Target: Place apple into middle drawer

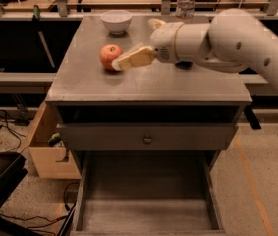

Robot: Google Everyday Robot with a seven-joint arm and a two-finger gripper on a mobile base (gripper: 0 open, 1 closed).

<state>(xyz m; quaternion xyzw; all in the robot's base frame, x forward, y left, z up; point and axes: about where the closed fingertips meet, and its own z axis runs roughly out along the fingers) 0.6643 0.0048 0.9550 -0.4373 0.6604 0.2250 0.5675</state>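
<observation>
The apple point(108, 56), red-orange with yellowish patches, sits on the grey cabinet top point(148, 82), left of centre. My gripper point(122, 62), cream-coloured on a white arm, reaches in from the right and its tip overlaps the apple's right side in view, well above the top. The middle drawer point(148, 200) is pulled out at the bottom of the view, with its bare floor showing and nothing in it.
A white bowl point(116, 19) stands at the back of the top, behind the apple. A water bottle point(184, 1) stands at the back right. A closed grey drawer front with a round knob point(147, 139) sits above the open drawer. A wooden box point(47, 149) stands on the floor, left.
</observation>
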